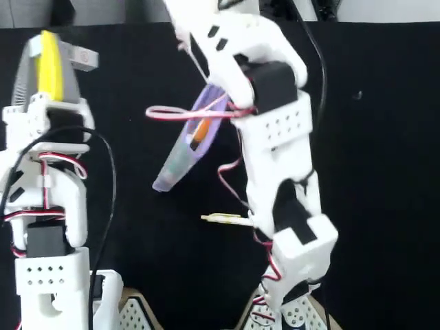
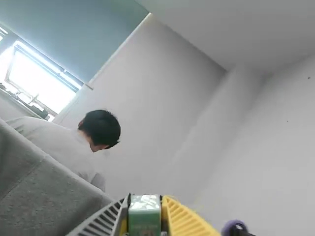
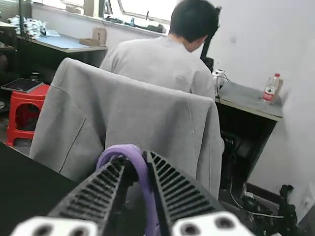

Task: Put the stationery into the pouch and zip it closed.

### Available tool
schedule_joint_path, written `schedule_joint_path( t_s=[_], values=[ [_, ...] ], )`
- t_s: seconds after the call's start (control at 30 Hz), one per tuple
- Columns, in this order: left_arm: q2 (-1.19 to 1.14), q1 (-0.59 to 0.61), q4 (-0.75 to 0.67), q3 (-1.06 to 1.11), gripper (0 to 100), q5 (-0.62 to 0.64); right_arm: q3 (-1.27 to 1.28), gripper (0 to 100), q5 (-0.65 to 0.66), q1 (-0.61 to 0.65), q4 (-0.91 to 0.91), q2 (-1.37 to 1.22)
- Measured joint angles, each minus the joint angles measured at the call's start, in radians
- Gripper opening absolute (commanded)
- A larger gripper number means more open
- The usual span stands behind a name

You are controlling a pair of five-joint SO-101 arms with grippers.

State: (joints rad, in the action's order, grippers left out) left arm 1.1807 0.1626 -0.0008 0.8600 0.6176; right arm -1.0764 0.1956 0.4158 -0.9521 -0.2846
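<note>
Over the black table [image 1: 385, 206], R gripper [image 3: 135, 164] is clamped on the purple pouch [image 1: 184, 155], hanging tilted w/ an orange item [image 1: 199, 130] inside. L gripper [image 2: 144, 202], off to the side, pinches a small green block [image 2: 144, 220]; I'd get it right above the pouch mouth before letting go.

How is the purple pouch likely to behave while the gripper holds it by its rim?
The pouch is probably soft and floppy: its rim curls into a loop where the right gripper pinches it. It looks thin and see-through, so it is likely light. The orange item inside may slide and make it sag or swing.
</note>
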Motion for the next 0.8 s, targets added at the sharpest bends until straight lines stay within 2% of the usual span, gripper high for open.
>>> schedule_joint_path(
  t_s=[0.2, 0.4, 0.7, 0.8],
  values=[
    [0.0, -0.118, 0.064, 0.0, 3, 0.0, 0.0, 1.1, -0.017, -0.049, 0.064, -0.081],
    [0.0, -0.189, 0.075, 0.0, 3, 0.0, -0.008, 1.1, -0.023, -0.041, 0.066, -0.081],
    [0.0, -0.115, 0.075, 0.0, 3, 0.0, -0.008, 1.1, -0.023, -0.017, 0.064, -0.081],
    [0.0, -0.086, 0.075, 0.0, 3, 0.0, -0.041, 1.1, -0.023, -0.043, 0.003, -0.081]
  ],
)
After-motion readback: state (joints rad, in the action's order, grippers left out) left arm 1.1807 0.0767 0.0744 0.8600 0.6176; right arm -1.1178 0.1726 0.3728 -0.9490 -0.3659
